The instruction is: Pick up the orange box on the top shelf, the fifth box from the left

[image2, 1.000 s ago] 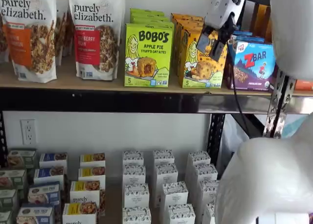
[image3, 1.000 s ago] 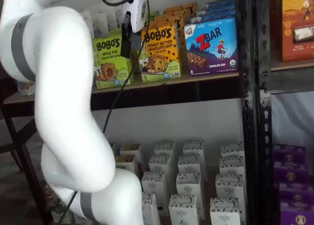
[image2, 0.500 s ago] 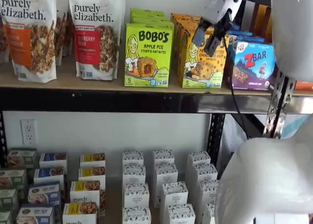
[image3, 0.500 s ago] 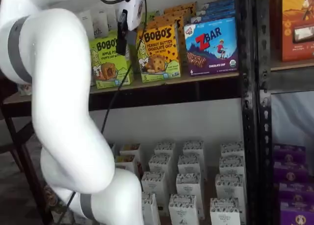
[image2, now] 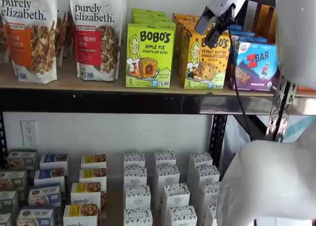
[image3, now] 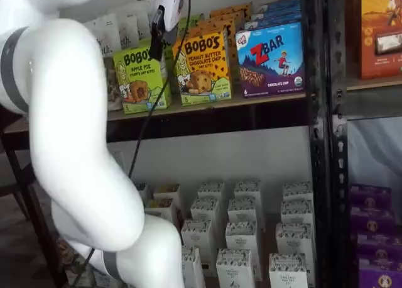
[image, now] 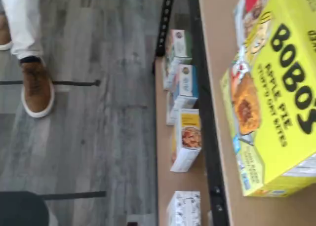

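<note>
The gripper (image2: 210,31) hung in front of the upper edge of the orange box (image2: 206,59), its two black fingers (image2: 202,23) spread with a plain gap between them and nothing held. The orange box stood upright at the front edge of the top shelf (image2: 98,83), its printed face turned outward toward the room and its long axis vertical, with more orange cartons lined up behind it. It stood between a green box (image2: 149,56) and a blue box (image2: 256,65), each just beside it; whether they touched it I could not tell. As I judged it, the tight row was the main risk: a finger coming down off-centre could land on a neighbour's top or wedge between cartons and push one over. The box being tall and at the shelf's front edge, a nudge from the fingers might tip it off before they closed. The wrist view showed the green box but not the orange one, so it gave no check on alignment.
</note>
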Controlling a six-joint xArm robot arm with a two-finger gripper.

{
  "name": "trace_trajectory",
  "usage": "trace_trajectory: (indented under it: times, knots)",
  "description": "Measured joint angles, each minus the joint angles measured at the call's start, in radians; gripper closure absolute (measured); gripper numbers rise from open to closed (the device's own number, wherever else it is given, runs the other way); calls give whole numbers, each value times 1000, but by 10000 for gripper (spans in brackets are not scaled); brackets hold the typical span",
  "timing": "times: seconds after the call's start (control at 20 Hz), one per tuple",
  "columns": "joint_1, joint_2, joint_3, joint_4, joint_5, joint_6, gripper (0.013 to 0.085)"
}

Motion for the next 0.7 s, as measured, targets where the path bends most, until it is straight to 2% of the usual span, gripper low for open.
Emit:
trace_trajectory:
  times: [0.2,0.45,0.7]
  knots:
    - [-18,0,1,21,-59,-12,130]
    - [-29,28,-12,17,-129,-33,130]
    - [-49,73,-37,30,-157,-59,130]
